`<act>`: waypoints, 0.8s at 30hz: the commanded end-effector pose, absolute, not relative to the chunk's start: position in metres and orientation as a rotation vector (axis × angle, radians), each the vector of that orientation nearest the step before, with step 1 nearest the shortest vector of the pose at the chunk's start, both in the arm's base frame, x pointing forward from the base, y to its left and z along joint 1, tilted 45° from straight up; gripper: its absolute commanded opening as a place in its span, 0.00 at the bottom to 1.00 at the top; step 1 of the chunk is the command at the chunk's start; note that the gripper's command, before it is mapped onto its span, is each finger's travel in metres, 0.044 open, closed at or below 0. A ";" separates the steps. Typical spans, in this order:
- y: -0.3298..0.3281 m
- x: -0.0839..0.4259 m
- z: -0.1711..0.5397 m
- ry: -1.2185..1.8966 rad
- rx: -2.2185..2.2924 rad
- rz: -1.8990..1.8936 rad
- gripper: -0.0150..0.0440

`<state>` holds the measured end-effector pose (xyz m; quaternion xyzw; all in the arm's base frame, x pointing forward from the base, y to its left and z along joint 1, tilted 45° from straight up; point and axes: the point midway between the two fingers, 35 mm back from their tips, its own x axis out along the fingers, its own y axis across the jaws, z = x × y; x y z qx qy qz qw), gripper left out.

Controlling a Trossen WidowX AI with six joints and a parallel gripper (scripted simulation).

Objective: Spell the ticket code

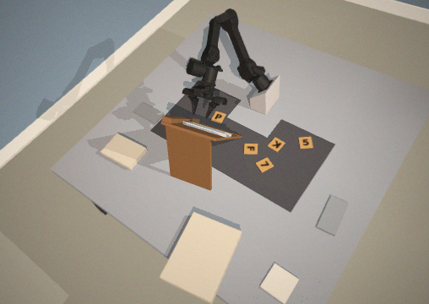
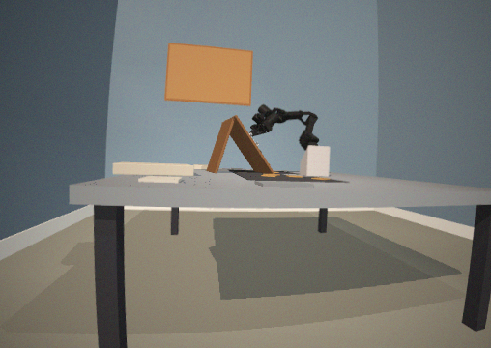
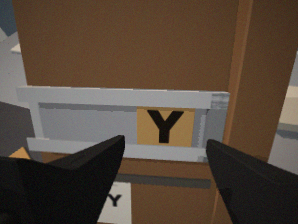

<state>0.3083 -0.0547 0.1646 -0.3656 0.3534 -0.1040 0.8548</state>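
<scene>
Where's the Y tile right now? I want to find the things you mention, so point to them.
Wrist view: the Y tile (image 3: pixel 180 134) sits in the letter rail (image 3: pixel 80 96) (image 1: pixel 207 129), toward its right end in that view, with a narrow gap between it and the end piece (image 3: pixel 215 131).
</scene>
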 end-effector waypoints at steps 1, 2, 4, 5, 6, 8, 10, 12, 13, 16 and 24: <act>-0.055 0.308 0.164 0.744 -0.769 -0.218 0.62; -0.055 0.308 0.164 0.744 -0.769 -0.218 0.58; -0.055 0.308 0.164 0.744 -0.769 -0.218 0.49; -0.055 0.308 0.164 0.744 -0.769 -0.218 0.44; -0.055 0.308 0.164 0.744 -0.769 -0.218 0.40; -0.055 0.308 0.164 0.744 -0.769 -0.218 0.31; -0.055 0.308 0.164 0.744 -0.769 -0.218 0.25; -0.055 0.308 0.164 0.744 -0.769 -0.218 0.25; -0.055 0.308 0.164 0.744 -0.769 -0.218 0.25; -0.055 0.308 0.164 0.744 -0.769 -0.218 0.25; -0.052 0.312 0.159 0.822 -0.735 -0.224 0.25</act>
